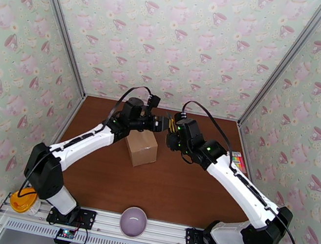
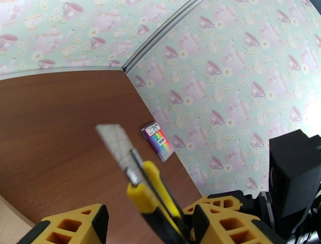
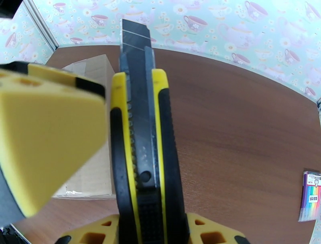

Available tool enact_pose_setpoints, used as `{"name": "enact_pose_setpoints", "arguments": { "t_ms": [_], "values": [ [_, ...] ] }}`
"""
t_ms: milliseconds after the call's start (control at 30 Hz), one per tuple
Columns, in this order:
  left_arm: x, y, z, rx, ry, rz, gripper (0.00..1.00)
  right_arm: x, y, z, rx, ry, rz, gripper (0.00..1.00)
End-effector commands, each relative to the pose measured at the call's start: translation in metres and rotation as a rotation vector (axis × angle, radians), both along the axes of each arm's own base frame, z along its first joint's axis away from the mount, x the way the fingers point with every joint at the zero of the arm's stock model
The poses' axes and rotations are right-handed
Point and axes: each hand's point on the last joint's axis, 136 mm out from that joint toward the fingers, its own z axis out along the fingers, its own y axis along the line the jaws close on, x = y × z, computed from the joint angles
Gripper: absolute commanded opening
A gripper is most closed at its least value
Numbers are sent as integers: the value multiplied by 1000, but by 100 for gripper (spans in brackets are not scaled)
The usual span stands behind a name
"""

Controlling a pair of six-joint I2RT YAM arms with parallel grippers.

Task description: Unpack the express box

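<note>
A: Well, item one, box [image 1: 142, 149]: whereabouts?
B: Middle of table [image 1: 100, 184], seven o'clock from right claw [image 1: 174, 124], close by. That claw: clamped on knife [image 3: 140, 132]. Left claw [image 2: 146, 218]: half open beside the knife, nearer the box.

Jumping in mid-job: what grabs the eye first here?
A yellow-and-black utility knife, blade out, is gripped by the right fingers, the left fingers open beside it, over the middle of the table. Right below sits the closed brown express box. A rainbow-striped packet lies by the right wall.
</note>
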Motion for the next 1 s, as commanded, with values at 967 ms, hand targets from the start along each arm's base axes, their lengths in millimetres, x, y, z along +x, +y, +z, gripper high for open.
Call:
{"name": "enact_pose_setpoints", "arguments": {
  "t_ms": [967],
  "values": [
    [17,-38,-5,-85,49,-88,39,9,16,17,44,-49,34,22]
  ]
}}
